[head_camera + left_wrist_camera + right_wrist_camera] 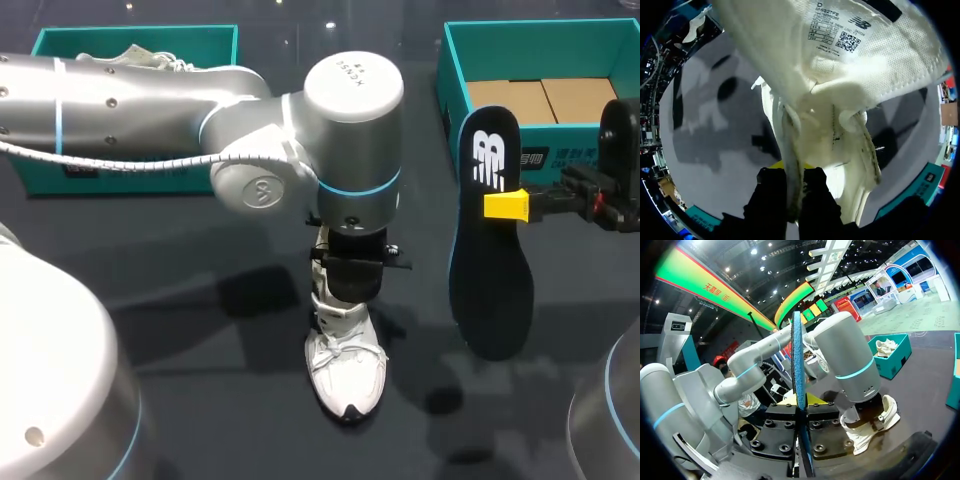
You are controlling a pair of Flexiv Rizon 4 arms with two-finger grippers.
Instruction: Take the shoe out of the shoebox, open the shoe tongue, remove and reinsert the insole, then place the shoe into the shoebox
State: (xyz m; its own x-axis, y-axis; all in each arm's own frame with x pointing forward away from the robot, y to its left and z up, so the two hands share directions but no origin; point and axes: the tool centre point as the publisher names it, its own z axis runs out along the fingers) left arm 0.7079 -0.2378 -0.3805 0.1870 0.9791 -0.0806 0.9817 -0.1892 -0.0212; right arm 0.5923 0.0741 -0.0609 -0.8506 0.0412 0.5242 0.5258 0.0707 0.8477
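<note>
Gripping a thin white fold of the shoe (345, 365), the left jaws are closed. In the left wrist view both black fingers (771, 197) press on that fold from either side. Which part of the upper it is, cannot tell. Tongue (840, 40) stands ahead of the jaws, lifted and spread wide, label side showing.

Shoe sits directly under the left jaws, sole down on the dark tabletop (200, 300), toe sticking out from beneath the wrist. Left arm (150, 100) comes in high above the tabletop; its wrist hides the heel end.

Right jaws closed on the insole (490, 280), clamping it about mid-length. One yellow fingertip (505, 205) shows against the insole's edge. Insole is dark with a white logo at the heel end, held roughly upright: heel end above the jaws, toe end below them. It appears clear of the tabletop, its shadow lying apart. The right wrist view shows it edge-on, both fingers (781, 425) touching it. Right arm (610, 190) enters from the side.

Shoe and insole are apart. Seen from the right jaws, the shoe lies ahead and off to one side of the insole, under the left arm's wrist.

A teal shoebox (545, 40) sits just behind the right jaws with brown cardboard pieces (545, 100) inside. A second teal shoebox (135, 40) lies well beyond the left jaws, behind the left arm, holding another white shoe (140, 58).
</note>
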